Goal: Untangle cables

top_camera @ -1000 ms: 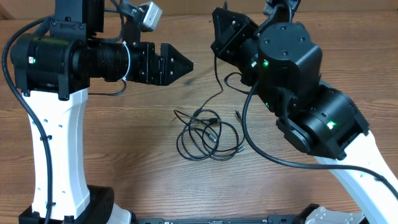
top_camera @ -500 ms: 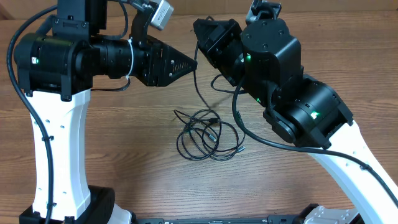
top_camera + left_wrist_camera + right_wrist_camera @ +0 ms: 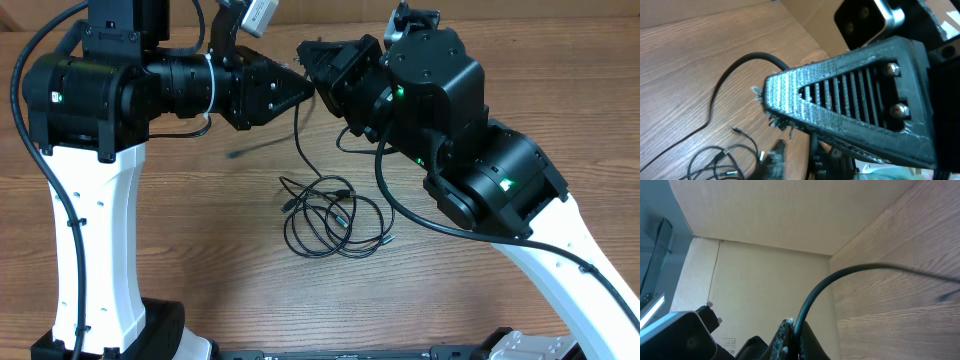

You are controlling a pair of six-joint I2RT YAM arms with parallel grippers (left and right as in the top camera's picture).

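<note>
Wood-grain desk (image 3: 200, 210) carries the cables (image 3: 335, 215): thin black loops in a loose tangle at mid-desk, in front of both arms. One separate strand (image 3: 299, 140) hangs over the tangle from where the two sets of fingers meet. Right fingers (image 3: 322, 72) are closed on that strand; in the right wrist view it arcs out from between them (image 3: 840, 274). Left fingers (image 3: 285, 92) point right, tips just beside the right ones; cannot tell whether they are open or closed. Left arm: white upright column, black forearm horizontal. Right arm: white link from lower right, black joints angled up-left.
</note>
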